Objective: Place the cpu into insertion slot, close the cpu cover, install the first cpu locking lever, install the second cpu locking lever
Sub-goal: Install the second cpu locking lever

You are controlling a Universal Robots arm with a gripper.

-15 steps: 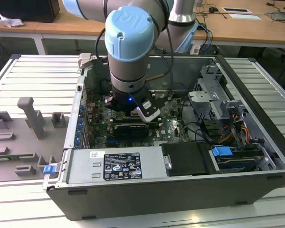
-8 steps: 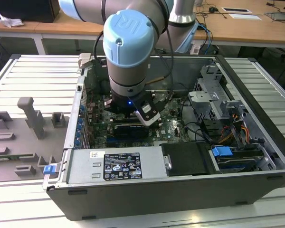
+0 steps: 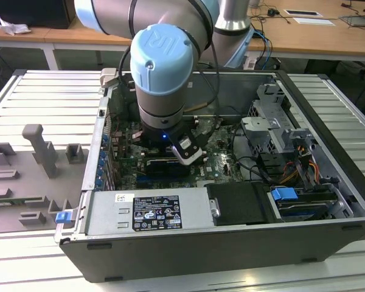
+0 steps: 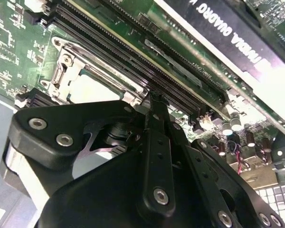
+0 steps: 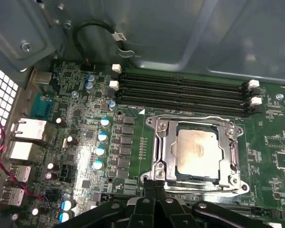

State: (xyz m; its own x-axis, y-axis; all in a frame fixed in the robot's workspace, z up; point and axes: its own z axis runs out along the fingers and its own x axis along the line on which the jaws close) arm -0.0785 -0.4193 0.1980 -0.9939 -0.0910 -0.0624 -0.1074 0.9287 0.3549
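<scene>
under the closed cpu cover [image 5: 197, 151], the cpu [image 5: 196, 149], print unreadable

A lab: open computer case [image 3: 231, 231] on slatted bench [image 3: 42, 91].

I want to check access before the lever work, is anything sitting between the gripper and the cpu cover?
Nothing visible does. In the first wrist view the gripper sits at the edge of the cpu cover, closed over the cpu.
</scene>
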